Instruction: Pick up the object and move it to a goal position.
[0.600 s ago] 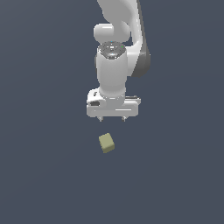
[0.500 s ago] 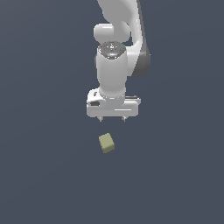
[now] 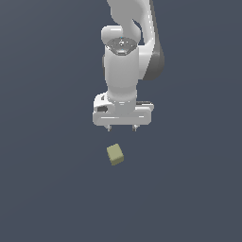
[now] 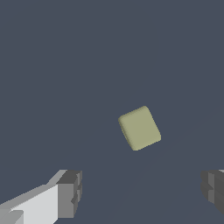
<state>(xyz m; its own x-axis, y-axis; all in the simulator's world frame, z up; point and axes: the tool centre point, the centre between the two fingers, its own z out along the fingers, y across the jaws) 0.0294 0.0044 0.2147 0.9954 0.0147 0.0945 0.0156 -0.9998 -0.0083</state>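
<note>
No readable text, label, brand, number or sign appears in either view.

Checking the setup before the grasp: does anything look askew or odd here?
Only one thing: the cube lies turned at an angle to the open gripper, its faces not square to the fingers. It looks intact, lying apart from the gripper, untouched. Nothing else stands out.

The cube (image 3: 115,154) lies alone on the surface (image 3: 47,189), below the end effector (image 3: 122,128) in the exterior view and slightly toward that view's left. They are apart, the cube outside the gap between the spread fingers (image 4: 69,194).
</note>
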